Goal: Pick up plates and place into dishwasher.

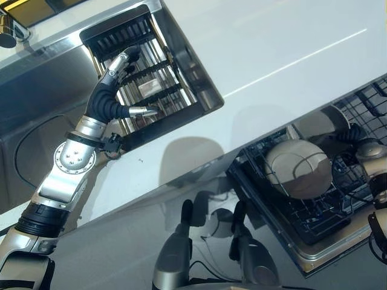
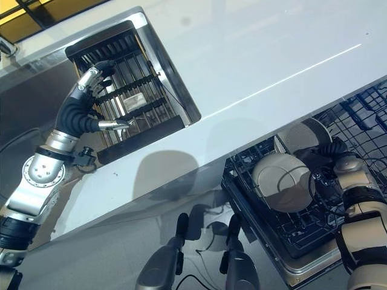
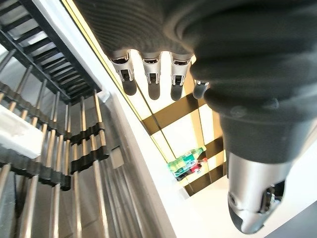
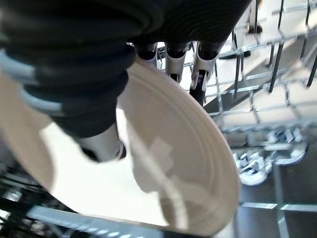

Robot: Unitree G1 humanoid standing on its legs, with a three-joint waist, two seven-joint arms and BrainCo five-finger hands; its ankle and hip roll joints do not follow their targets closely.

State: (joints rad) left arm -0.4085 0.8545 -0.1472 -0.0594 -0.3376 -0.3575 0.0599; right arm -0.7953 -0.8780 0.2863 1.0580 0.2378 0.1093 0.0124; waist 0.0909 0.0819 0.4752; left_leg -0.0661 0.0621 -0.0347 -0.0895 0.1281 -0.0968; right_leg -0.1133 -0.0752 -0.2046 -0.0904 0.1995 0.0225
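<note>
Two cream plates stand on edge in the dark wire dishwasher rack point(image 2: 294, 237) at the lower right: a front plate point(image 2: 279, 180) and a rear plate point(image 2: 304, 135). My right hand point(image 2: 336, 156) sits just right of them. In the right wrist view its thumb point(image 4: 101, 144) presses a plate's face point(image 4: 173, 163) and its fingers point(image 4: 200, 74) hook over the rim. That is the rear plate. My left hand point(image 1: 113, 90) hovers open over the black drying rack point(image 1: 158, 90) in the sink, with straight fingers point(image 3: 151, 79) and nothing held.
A white countertop point(image 1: 272, 54) runs between the steel sink point(image 1: 42, 90) and the dishwasher. A small white item point(image 1: 148, 89) lies among the drying rack's bars. A tap point(image 1: 9, 30) stands at the far left corner.
</note>
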